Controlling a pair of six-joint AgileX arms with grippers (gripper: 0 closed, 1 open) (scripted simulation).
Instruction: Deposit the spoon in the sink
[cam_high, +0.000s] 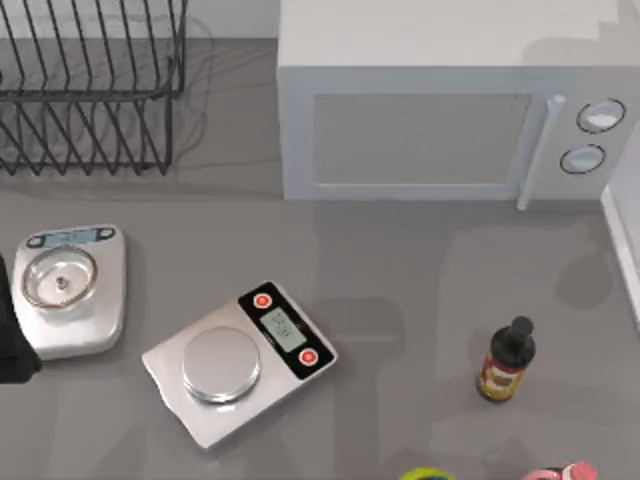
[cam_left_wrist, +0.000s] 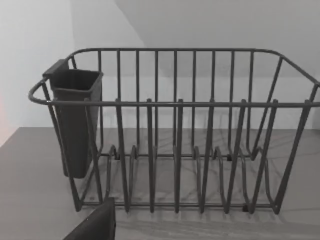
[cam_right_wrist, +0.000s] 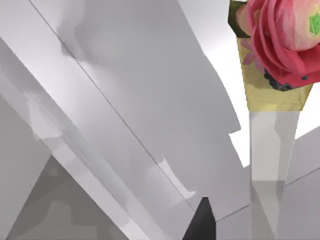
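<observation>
My left arm (cam_high: 12, 330) parked left of round-pan scale (cam_high: 68, 290); finger state: cannot tell. Flat scale (cam_high: 240, 358), microwave (cam_high: 440, 120), sauce bottle (cam_high: 506, 362) follow rightward. Spoon, sink unlocated. Step: search; next, locate spoon.

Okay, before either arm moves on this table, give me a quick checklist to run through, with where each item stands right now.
1. Spoon position known: cannot tell.
2. Sink position known: cannot tell.
3. Left arm parked at the table's left edge, beside the bowl scale: ok.
4. Mid-table obstacles settled: flat scale lying flat, bottle upright: ok.
5. Contents of the cutlery holder on the dish rack: cannot tell, since its inside is hidden.
6. Right arm clearance: its wrist camera sits close to white panels and a pink flower: cannot tell.
</observation>
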